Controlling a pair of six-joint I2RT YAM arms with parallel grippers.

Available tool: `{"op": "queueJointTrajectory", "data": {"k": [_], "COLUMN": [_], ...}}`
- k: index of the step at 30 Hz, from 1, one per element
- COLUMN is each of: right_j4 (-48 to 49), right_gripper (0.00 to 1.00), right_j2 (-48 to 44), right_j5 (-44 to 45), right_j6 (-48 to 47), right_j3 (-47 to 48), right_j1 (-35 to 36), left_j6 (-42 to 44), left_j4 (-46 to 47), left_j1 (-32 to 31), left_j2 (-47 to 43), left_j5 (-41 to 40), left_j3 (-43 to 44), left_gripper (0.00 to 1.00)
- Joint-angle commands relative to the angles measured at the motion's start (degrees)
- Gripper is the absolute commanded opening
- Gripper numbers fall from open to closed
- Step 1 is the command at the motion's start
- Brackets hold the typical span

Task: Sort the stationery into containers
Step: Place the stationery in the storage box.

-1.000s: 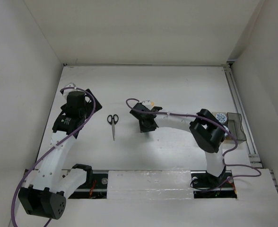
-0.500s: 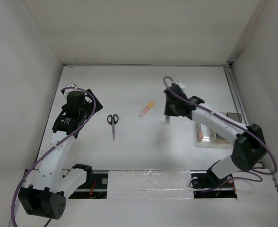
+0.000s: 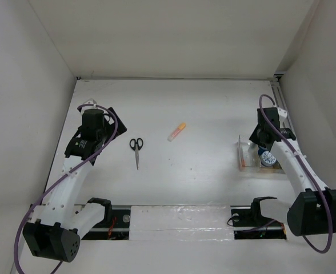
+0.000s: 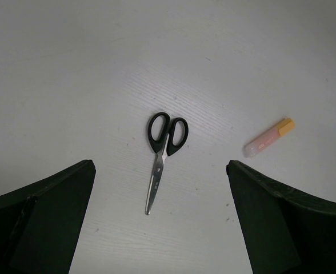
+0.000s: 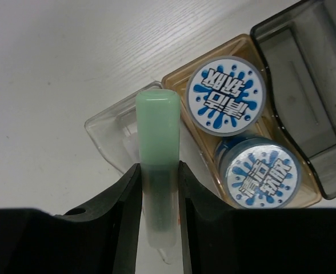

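My right gripper [image 5: 158,171] is shut on the pale green marker [image 5: 157,131] and holds it above the clear plastic box [image 5: 108,123]; in the top view it [image 3: 263,137] hangs over the containers at the right. Two blue-and-white cylinders [image 5: 225,95] [image 5: 259,174] stand in the adjoining light-brown box [image 5: 185,77]. The black-handled scissors [image 4: 163,153] and the pink-orange marker [image 4: 268,137] lie on the table ahead of my left gripper [image 4: 162,228], which is open and empty. They also show in the top view: scissors [image 3: 136,149], marker [image 3: 176,132], left gripper [image 3: 102,128].
A dark translucent lid [image 5: 305,103] lies beside the brown box. The clear box [image 3: 247,154] and brown box [image 3: 271,162] sit near a metal rail [image 3: 287,125] along the right wall. White walls close in the left, back and right.
My right arm has swung from the table's middle to the right with the green marker, uncovering the pink-orange marker, and now hangs over the clear box. The left arm has barely moved.
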Motion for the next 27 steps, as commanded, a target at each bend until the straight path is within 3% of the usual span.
{"op": "queueJointTrajectory", "data": {"k": [1, 9, 16, 18, 19, 23, 25, 26, 27], "right_j4": [0.99, -1.98, -4.09, -4.1, -4.1, -4.1, -4.1, -4.8, -4.8], "right_gripper": [0.0, 0.03, 0.02, 0.09, 0.19, 0.4, 0.58, 0.79, 0.91], "right_j2": [-4.21, 0.25, 5.1, 5.1, 5.1, 3.78, 3.78, 3.78, 3.78], "right_j5": [-1.12, -4.65, -2.71, -2.19, -2.18, -1.04, -0.34, -0.34, 0.18], "right_j6": [-3.9, -5.5, -4.0, -3.48, -3.48, -2.96, -2.95, -2.25, -2.25], "right_j3": [-0.1, 2.35, 3.41, 3.41, 3.41, 3.41, 3.41, 3.41, 3.41], "right_j1": [-2.29, -2.99, 1.31, 1.31, 1.31, 1.31, 1.31, 1.31, 1.31], "left_j6": [0.98, 0.98, 0.98, 0.98, 0.98, 0.98, 0.98, 0.98, 0.98], "left_j4": [1.68, 1.68, 1.68, 1.68, 1.68, 1.68, 1.68, 1.68, 1.68], "left_j1": [0.16, 0.16, 0.16, 0.16, 0.16, 0.16, 0.16, 0.16, 0.16], "left_j2": [-0.38, -0.38, -0.99, -0.99, -1.51, -1.52, -1.52, -1.52, -1.52], "left_j5": [1.0, 1.53, 1.01, 1.0, 1.0, 1.0, 1.0, 1.0, 0.39], "left_j3": [-0.3, -0.3, -0.3, -0.3, -0.3, -0.3, -0.3, -0.3, 0.23], "left_gripper": [1.0, 1.0, 1.0, 1.0, 1.0, 1.0, 1.0, 1.0, 1.0]}}
